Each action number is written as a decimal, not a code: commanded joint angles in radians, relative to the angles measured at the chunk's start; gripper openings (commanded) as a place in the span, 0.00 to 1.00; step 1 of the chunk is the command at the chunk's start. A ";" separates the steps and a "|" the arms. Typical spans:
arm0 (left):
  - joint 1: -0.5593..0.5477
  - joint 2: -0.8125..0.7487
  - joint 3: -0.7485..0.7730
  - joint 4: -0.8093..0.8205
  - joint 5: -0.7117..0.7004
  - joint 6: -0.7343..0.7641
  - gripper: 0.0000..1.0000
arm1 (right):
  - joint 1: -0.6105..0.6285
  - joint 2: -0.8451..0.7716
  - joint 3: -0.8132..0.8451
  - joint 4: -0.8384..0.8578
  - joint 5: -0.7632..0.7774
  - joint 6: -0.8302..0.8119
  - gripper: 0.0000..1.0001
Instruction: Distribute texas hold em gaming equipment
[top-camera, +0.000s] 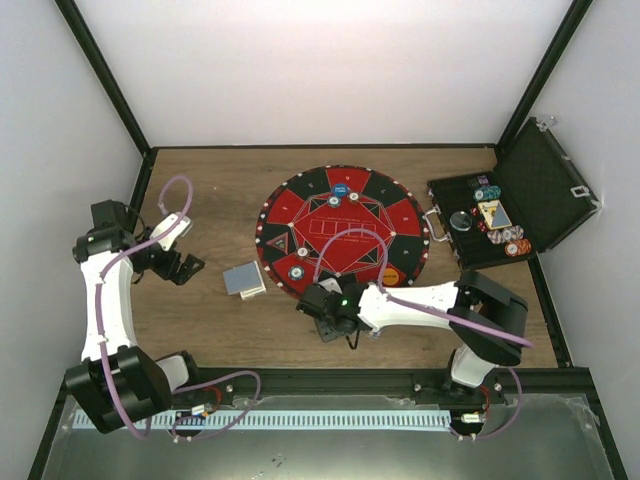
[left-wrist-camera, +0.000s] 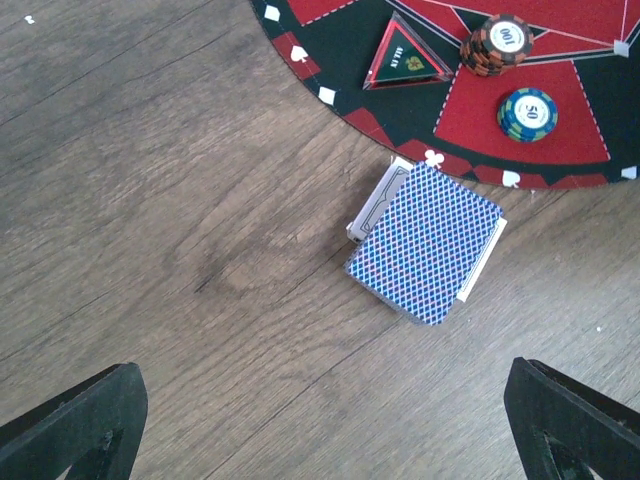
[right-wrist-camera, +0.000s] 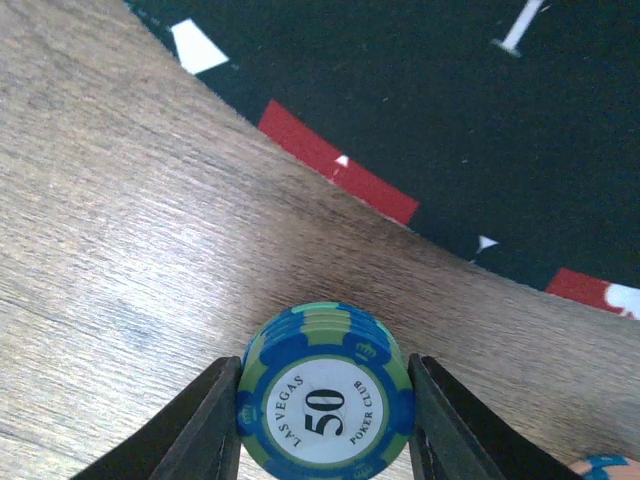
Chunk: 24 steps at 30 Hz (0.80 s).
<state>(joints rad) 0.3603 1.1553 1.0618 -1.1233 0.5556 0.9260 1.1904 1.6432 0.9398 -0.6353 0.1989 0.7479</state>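
A grey-blue-backed deck of cards (top-camera: 243, 280) lies on the wood just left of the mat; in the left wrist view the deck (left-wrist-camera: 425, 240) is ahead of my open, empty left gripper (left-wrist-camera: 320, 440), which hovers left of it (top-camera: 185, 268). My right gripper (right-wrist-camera: 325, 440) is shut on a small stack of teal "50" chips (right-wrist-camera: 325, 405) over the wood at the mat's near edge (top-camera: 320, 303). On the mat are brown chips (left-wrist-camera: 497, 43), teal chips (left-wrist-camera: 527, 113), a blue button (top-camera: 340, 189) and an orange button (top-camera: 392, 276).
The round red-and-black mat (top-camera: 300, 215) fills the table's middle. A triangular "ALL IN" marker (left-wrist-camera: 405, 60) lies on its left part. The open black case (top-camera: 540, 180) with more chips stands at the right. Another chip (right-wrist-camera: 605, 468) shows at the right wrist view's corner.
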 joint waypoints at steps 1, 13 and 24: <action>0.001 -0.018 -0.003 -0.026 -0.002 0.069 1.00 | -0.021 -0.068 0.035 -0.028 0.016 -0.001 0.26; 0.000 0.009 0.015 -0.027 0.031 0.035 1.00 | -0.220 -0.256 0.118 -0.195 0.071 -0.106 0.24; -0.004 0.006 0.064 -0.018 0.056 -0.053 1.00 | -0.624 -0.149 0.100 -0.024 0.020 -0.338 0.23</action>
<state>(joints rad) 0.3599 1.1706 1.1000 -1.1389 0.5663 0.9035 0.6296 1.4292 1.0275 -0.7380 0.2379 0.5037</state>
